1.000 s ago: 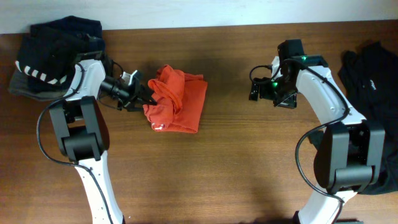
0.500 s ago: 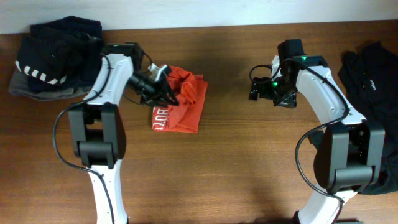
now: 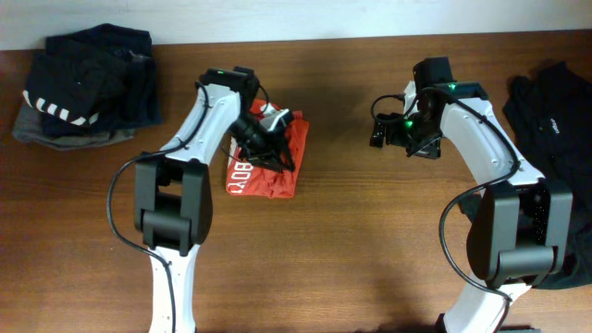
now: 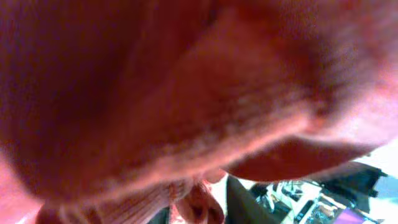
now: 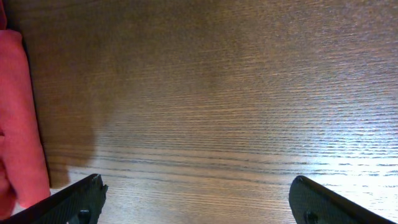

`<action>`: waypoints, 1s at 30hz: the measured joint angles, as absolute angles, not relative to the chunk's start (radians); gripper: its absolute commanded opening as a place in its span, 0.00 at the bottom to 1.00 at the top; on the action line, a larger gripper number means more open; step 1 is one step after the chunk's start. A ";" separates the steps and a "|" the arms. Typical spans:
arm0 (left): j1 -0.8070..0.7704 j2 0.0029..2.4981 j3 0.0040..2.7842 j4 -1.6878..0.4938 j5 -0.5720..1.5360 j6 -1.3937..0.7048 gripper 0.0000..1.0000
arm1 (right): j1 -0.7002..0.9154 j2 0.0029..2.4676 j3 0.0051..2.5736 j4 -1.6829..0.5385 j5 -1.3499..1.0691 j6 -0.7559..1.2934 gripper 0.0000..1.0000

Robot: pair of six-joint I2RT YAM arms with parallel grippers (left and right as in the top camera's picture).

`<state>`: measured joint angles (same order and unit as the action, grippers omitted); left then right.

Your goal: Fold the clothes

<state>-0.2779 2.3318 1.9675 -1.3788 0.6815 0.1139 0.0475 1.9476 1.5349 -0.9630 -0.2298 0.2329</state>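
Right, I have the orange-red T-shirt point(image 3: 282, 176) bunched in a rough, partly folded heap on the wooden table point(image 3: 370, 250), left of centre in the overhead view; its white lettering point(image 3: 239, 174) shows on the lower left part of the heap; the left gripper point(image 3: 270, 148) is raised over the lower right part of the shirt; from above its fingers are only a dark shape against the red, and I cannot tell whether they are spread or pinching a fold; the left wrist view gives me no help, since blurred red fabric point(image 4: 186, 93) fills almost all of it, close to the lens; the right gripper point(image 3: 379, 134) hangs over bare wood to the right of the shirt, apart from it; in its own view the right gripper point(image 5: 200, 200) is spread wide, one dark finger point(image 5: 74, 198) in each lower corner with only wood grain between them; the shirt's edge point(image 5: 18, 124) runs along the left border there; a dark navy and grey pile point(image 3: 83, 88) with white stripes lies at the far left corner; a black garment point(image 3: 550, 102) lies at the right edge.
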 measured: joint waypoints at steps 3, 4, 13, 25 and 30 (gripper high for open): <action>-0.287 2.329 1.968 -1.364 0.661 0.115 0.43 | 0.047 1.948 1.535 -0.963 -0.230 0.233 0.99; -0.287 2.326 1.970 -1.364 0.648 0.116 0.44 | 0.047 1.948 1.535 -0.963 -0.230 0.233 0.99; -0.287 2.243 2.070 -1.362 0.560 0.116 0.99 | 0.047 1.948 1.535 -0.962 -0.230 0.234 0.99; -0.233 2.181 2.120 -1.238 0.447 -0.080 0.99 | 0.047 1.948 1.535 -0.964 -0.230 0.233 0.99; -0.106 2.181 2.120 -1.199 0.417 -0.256 0.99 | 0.047 1.948 1.535 -0.965 -0.230 0.233 0.99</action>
<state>-0.1059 2.1815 2.1201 -1.1988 0.4168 -0.2558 0.0475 1.9476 1.5349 -0.9646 -0.2298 0.2329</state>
